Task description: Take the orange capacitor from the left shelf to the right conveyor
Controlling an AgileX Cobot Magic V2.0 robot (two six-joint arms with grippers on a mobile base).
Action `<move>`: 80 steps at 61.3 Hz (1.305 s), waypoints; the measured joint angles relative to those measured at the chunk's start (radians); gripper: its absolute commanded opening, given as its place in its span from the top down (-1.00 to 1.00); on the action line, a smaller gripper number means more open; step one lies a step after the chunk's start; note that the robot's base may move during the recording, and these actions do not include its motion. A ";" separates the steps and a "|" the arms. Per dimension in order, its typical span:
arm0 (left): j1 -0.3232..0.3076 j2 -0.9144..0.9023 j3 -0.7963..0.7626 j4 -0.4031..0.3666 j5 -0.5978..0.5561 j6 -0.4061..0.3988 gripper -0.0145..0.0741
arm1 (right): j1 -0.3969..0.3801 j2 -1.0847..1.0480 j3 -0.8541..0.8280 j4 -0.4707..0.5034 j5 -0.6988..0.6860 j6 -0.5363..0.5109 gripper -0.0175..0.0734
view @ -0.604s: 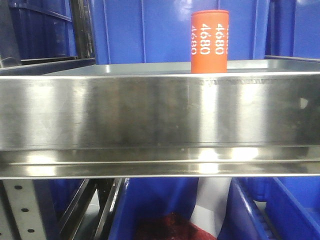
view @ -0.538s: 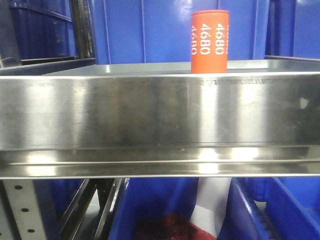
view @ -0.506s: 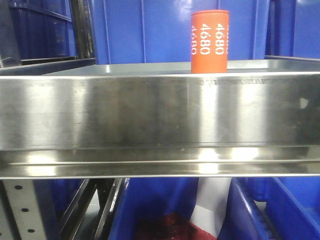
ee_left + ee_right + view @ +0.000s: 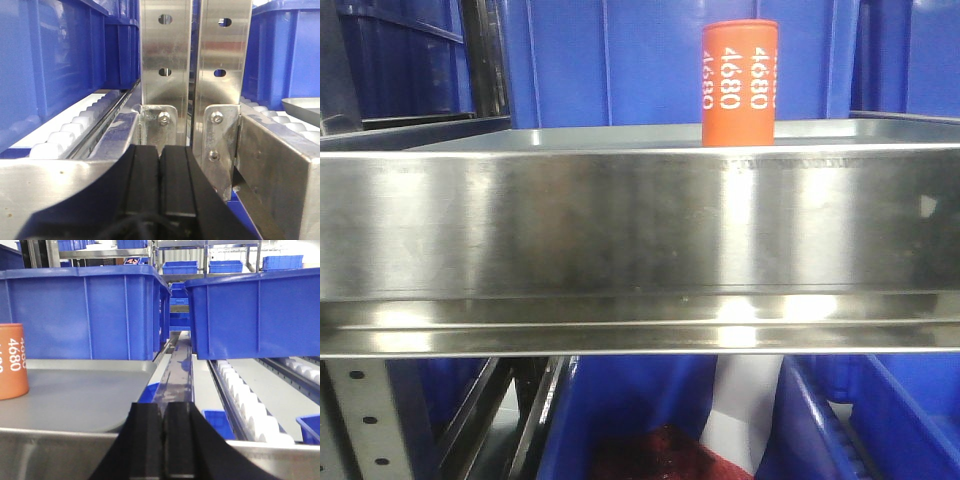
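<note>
The orange capacitor (image 4: pixel 739 84) stands upright on the left shelf (image 4: pixel 640 225), behind its tall steel front lip, right of centre. It also shows at the left edge of the right wrist view (image 4: pixel 13 361), on the shelf's grey floor (image 4: pixel 80 400). My right gripper (image 4: pixel 163 410) is shut and empty, at the shelf's front lip, well to the right of the capacitor. My left gripper (image 4: pixel 160 152) is shut and empty, facing two perforated steel uprights (image 4: pixel 195 75). No gripper shows in the front view. The right conveyor shows at the right of the right wrist view.
Blue plastic bins (image 4: pixel 90 310) stand behind the shelf and to the right (image 4: pixel 260 315). White roller tracks (image 4: pixel 250 405) run under the right bin and beside the left gripper (image 4: pixel 75 130). More blue bins sit below the shelf (image 4: pixel 640 420).
</note>
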 measured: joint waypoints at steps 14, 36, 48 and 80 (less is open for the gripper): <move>0.000 0.000 0.000 0.000 0.000 0.000 0.91 | 0.000 0.000 -0.029 0.000 -0.105 0.075 0.51; 0.000 0.000 0.000 0.000 0.000 0.000 0.91 | 0.123 0.262 -0.609 -0.078 0.412 0.092 0.44; 0.000 0.000 0.000 0.000 0.000 0.000 0.91 | 0.267 0.531 -0.753 -0.078 0.464 0.084 -0.39; 0.000 0.000 0.000 0.000 0.000 0.000 0.91 | 0.487 1.116 -0.855 -0.078 0.264 0.082 -0.76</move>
